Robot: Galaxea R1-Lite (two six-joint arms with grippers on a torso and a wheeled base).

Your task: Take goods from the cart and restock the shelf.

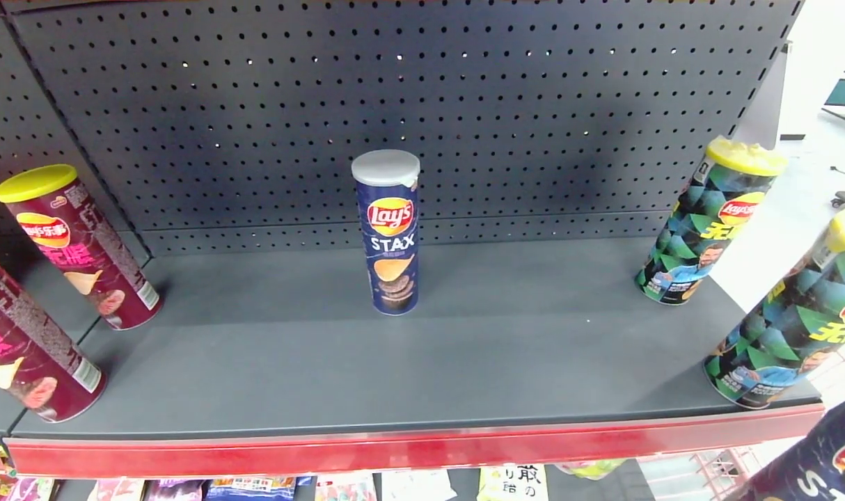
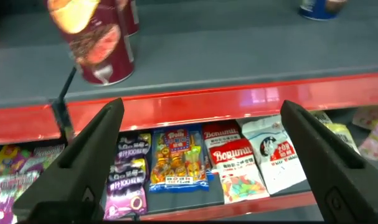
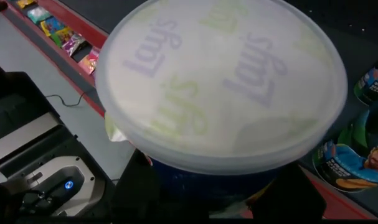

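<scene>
The blue can [image 3: 220,87] is sitting in the right gripper [image 3: 217,196], whose dark fingers are pressing on the can's body from two sides, just under the pale lid. In the head view this can is showing at the near right corner, in front of the red front edge [image 1: 422,445] of the shelf [image 1: 464,362] and lower than it, so it is not standing on the shelf board yet.

The free place for it is lying forward, up and to the left of the held can, between the standing blue can [image 1: 388,233] in the middle and the two teal cans [image 1: 708,223] at the right end. The nearer teal can is standing just beside the path, so I am judging that the coming lift is needing to go over the red edge and pass to the left of it without touching. The wrist camera is looking straight down onto the lid, so the long axis seems to be staying about upright, which is suiting a standing placement.

The left gripper [image 2: 201,106] is hanging with its fingers wide apart and holding nothing, in front of the lower shelf with candy bags [image 2: 176,162], under the maroon cans [image 1: 81,247]. The right arm is clearly the nearer one for this placement.
</scene>
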